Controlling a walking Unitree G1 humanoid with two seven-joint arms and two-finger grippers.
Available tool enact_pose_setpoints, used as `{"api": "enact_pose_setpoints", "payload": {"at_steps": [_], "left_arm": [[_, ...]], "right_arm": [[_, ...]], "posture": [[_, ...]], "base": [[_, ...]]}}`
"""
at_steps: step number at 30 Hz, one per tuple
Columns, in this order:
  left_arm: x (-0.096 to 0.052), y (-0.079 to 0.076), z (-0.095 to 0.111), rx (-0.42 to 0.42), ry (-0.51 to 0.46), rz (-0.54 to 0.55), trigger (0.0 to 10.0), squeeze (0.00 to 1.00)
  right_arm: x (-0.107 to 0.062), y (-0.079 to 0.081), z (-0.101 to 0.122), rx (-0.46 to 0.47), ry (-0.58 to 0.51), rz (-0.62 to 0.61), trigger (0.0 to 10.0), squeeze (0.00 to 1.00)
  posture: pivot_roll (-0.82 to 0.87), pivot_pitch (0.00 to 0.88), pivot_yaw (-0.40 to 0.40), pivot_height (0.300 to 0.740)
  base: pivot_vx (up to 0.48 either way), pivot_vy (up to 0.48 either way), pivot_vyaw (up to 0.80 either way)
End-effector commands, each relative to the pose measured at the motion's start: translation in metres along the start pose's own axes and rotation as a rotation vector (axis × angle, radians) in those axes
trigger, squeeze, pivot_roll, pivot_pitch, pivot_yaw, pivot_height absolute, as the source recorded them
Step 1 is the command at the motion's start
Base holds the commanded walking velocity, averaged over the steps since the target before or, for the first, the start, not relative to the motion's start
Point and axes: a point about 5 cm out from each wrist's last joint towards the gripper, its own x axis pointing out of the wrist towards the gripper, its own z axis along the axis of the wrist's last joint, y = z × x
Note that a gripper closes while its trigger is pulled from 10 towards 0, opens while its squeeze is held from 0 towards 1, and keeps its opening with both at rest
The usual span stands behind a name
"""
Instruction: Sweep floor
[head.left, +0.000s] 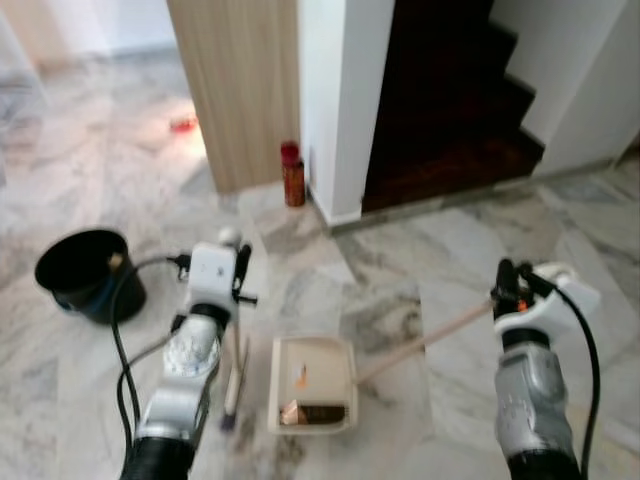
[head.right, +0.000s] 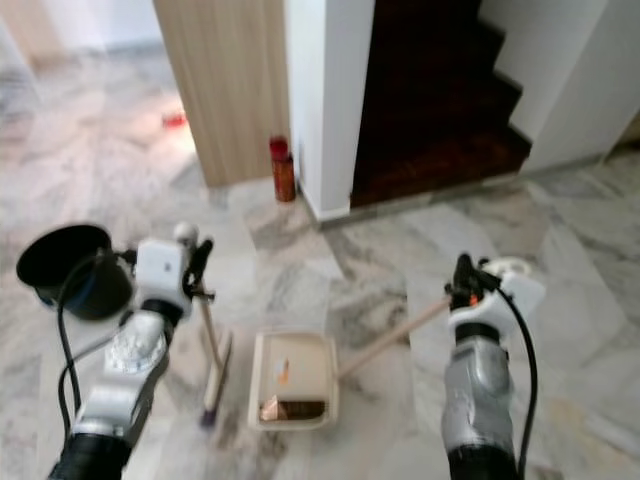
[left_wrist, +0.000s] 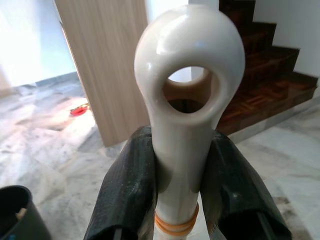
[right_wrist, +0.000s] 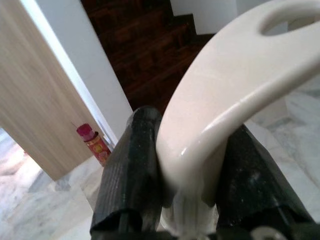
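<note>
A cream dustpan (head.left: 313, 397) hangs above the marble floor between my arms, with brown and orange bits of litter (head.left: 305, 410) inside it. Its long wooden handle (head.left: 425, 343) slants up to the right, and my right gripper (head.left: 513, 290) is shut on the cream grip (right_wrist: 220, 115) at its end. My left gripper (head.left: 240, 272) is shut on the white looped top (left_wrist: 186, 90) of a broom handle. The broom's stick (head.right: 210, 335) runs down to its head (head.left: 232, 390), which hangs above the floor just left of the dustpan.
A black bucket (head.left: 88, 272) stands on the floor at the left. A red spray can (head.left: 292, 175) stands by the wooden panel (head.left: 240, 85) and white pillar (head.left: 340, 100). Dark wooden stairs (head.left: 450, 100) rise beyond. A small red object (head.left: 183, 124) lies far left.
</note>
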Motion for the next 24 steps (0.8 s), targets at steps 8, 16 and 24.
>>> {"api": "enact_pose_setpoints", "payload": {"at_steps": [8, 16, 24], "left_arm": [[0.002, 0.006, 0.011, 0.024, -0.048, 0.011, 10.0, 0.00], [0.002, 0.007, 0.010, 0.025, -0.044, 0.016, 10.0, 0.00], [0.003, 0.007, 0.010, 0.026, -0.043, 0.026, 10.0, 0.00]], "right_arm": [[0.007, 0.015, 0.012, 0.029, -0.056, 0.043, 10.0, 0.00], [0.008, 0.019, 0.016, 0.020, -0.072, 0.064, 10.0, 0.00], [0.011, 0.022, 0.021, 0.029, -0.085, 0.082, 10.0, 0.00]], "posture": [[-0.03, 0.041, -0.026, 0.740], [-0.03, 0.051, -0.028, 0.740], [-0.03, 0.055, -0.031, 0.740]], "base": [[0.000, 0.290, 0.00], [0.000, 0.292, 0.38], [0.000, 0.291, 0.61]]}}
